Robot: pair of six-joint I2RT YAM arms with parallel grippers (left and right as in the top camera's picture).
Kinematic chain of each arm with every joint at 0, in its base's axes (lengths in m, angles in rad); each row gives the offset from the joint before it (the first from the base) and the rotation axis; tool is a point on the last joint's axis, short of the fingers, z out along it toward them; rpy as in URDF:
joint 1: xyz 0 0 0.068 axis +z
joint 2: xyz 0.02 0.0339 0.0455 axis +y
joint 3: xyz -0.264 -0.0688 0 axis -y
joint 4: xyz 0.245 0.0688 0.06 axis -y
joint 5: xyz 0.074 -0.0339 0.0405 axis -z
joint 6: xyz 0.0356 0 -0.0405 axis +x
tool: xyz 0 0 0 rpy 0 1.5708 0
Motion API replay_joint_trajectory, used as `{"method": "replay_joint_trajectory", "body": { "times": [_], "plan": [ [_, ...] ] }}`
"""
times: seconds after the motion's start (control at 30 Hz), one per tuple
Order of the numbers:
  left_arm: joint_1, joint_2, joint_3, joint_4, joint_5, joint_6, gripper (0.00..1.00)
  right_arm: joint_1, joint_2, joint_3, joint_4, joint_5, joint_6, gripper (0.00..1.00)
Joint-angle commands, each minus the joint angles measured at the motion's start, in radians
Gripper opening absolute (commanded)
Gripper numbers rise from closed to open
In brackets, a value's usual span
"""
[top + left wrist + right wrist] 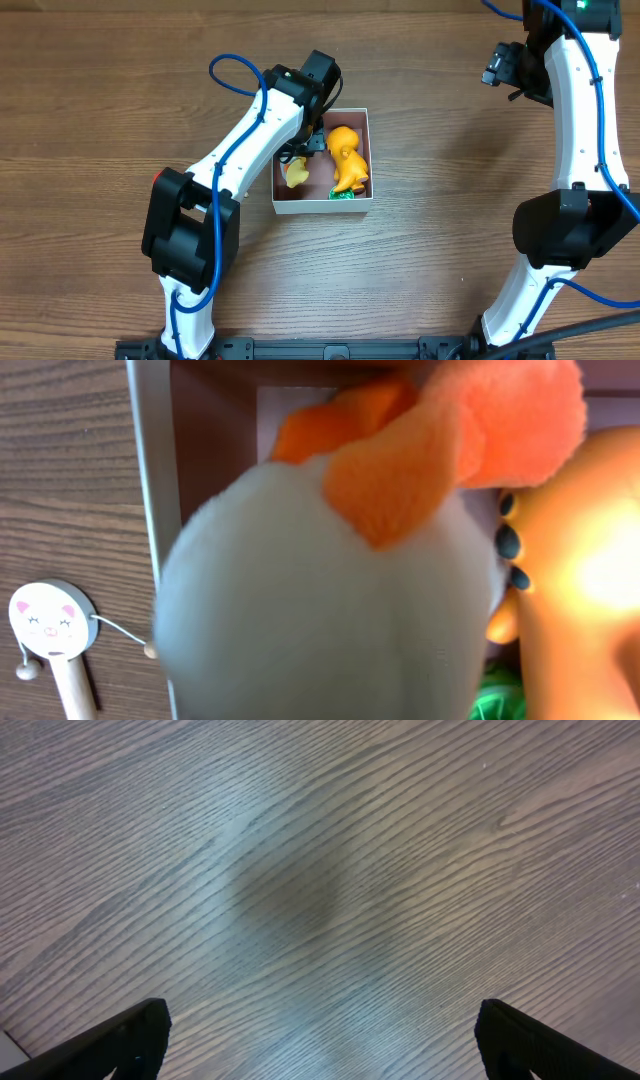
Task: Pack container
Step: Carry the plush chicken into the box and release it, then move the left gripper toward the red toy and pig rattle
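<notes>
— Whereabouts of the container point(322, 208)?

— Mid-table point(100, 100), seen whole only from overhead: square, shallow, white-walled. Holds an orange plastic toy point(347, 158) along the right wall, a pale plush point(294, 173) at the left, and a scrap of green point(343, 195) in the lower right corner.

— And from the left wrist?

— Far closer, far less of the box: one white wall and a strip of dull pinkish floor behind it. Mostly filled by the plush, shown here as white fleece with an orange felt flap, pressed right up to the lens. Adds dark eyes and a dark nose on the orange toy, too small to make out from above. Adds also a small wooden rattle drum point(50, 622) with a pink-cheeked face, lying on the wood just outside that wall; not to be found in the overhead view.

— Left gripper point(303, 152)?

— Above the container, over its left half, beside the orange toy. Spread or pinching: cannot tell. Fingers covered by the arm from above, and none visible in the wrist view.

— Right gripper point(322, 1020)?

— Far right, well apart from the container. Spread wide, as told only by the right wrist view, with plain wood grain between the two dark tips.
</notes>
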Motion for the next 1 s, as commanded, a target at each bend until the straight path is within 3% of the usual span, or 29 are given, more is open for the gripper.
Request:
{"method": "replay_joint_trajectory", "body": {
  "times": [0.0,0.13,0.2,0.33,0.57,0.97],
  "plan": [
    [-0.004,0.01,-0.014,0.012,-0.032,0.004,0.33,-0.002,-0.007,0.022,0.003,0.011,0.002,1.0],
    [-0.004,0.01,-0.014,0.017,-0.032,0.004,0.43,-0.002,-0.007,0.022,0.003,0.011,0.002,1.0],
    [-0.004,0.01,-0.014,0.017,-0.033,0.005,0.61,-0.002,-0.007,0.022,0.003,0.011,0.002,1.0],
    [-0.004,0.01,-0.014,0.017,-0.032,0.005,0.75,-0.002,-0.007,0.022,0.002,0.011,0.002,1.0],
    [-0.004,0.01,-0.014,0.02,-0.033,0.009,0.76,-0.002,-0.007,0.022,0.003,0.011,0.002,1.0],
    [-0.004,0.0,0.14,-0.042,-0.046,0.136,0.58,-0.002,-0.007,0.022,0.003,0.011,0.002,1.0]
  ]
}}
